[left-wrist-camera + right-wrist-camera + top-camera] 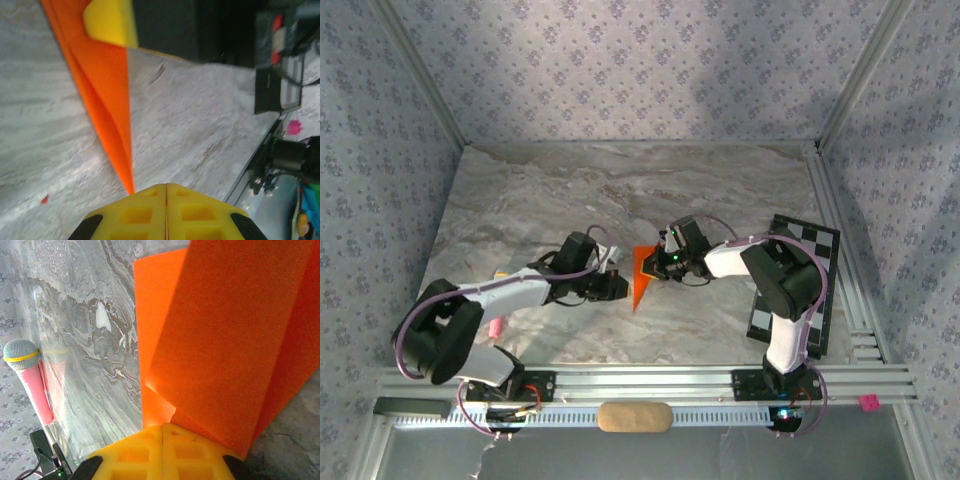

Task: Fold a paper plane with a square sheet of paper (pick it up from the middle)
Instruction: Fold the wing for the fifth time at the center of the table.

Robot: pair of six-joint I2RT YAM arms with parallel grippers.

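The paper plane point(641, 275) is a slim bright orange dart with a centre crease, its sharp tip pointing toward the near edge of the marble table point(620, 190). My right gripper point(662, 262) is shut on its wide end. In the right wrist view the orange folds point(225, 330) splay out from the closed tips of that gripper point(162, 426) and lap over the right finger. My left gripper point(620, 287) is shut just left of the plane. The dart's tip point(127, 175) ends beside the left finger of that gripper point(166, 185), with nothing in the seam.
A black-and-white checkerboard card point(802, 290) lies at the right, partly under the right arm. A pink microphone point(30, 377) rests on the table at the left, seen small from above point(495, 327). Aluminium rails point(650, 385) and a tan pad point(635, 417) line the near edge.
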